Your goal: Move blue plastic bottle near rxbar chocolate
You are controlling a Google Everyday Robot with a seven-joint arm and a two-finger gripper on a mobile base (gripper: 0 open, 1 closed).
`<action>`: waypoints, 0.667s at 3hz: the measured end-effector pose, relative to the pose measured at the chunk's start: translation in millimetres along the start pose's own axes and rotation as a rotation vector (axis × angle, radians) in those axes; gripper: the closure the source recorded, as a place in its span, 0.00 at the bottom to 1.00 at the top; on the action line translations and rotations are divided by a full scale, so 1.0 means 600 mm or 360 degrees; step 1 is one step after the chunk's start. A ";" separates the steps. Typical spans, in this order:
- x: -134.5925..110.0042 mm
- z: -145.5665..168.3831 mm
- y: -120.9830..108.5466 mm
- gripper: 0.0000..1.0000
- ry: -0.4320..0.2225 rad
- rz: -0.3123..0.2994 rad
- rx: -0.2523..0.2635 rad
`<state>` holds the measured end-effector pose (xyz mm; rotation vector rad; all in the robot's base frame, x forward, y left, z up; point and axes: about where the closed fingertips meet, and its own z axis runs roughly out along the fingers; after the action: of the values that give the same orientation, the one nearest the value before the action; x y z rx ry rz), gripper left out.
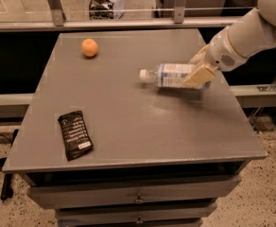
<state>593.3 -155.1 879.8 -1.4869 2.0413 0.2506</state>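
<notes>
The blue plastic bottle (168, 75) is held horizontal a little above the grey table (138, 126), white cap pointing left. My gripper (198, 69) is shut on the bottle's right end, its tan fingers (198, 75) clamped across the body; the white arm reaches in from the upper right. The rxbar chocolate (75, 134), a flat black wrapper with white print, lies near the table's front left edge, far from the bottle.
An orange (90, 47) sits at the table's back left. Drawers are below the tabletop's front edge. A glass railing runs behind the table.
</notes>
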 end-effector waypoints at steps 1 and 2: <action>-0.028 0.001 0.006 1.00 -0.0057 -0.0037 -0.0017; -0.067 0.021 0.015 1.00 -0.0135 -0.0036 -0.0054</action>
<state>597.5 -113.9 890.6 -1.4935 1.9611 0.3352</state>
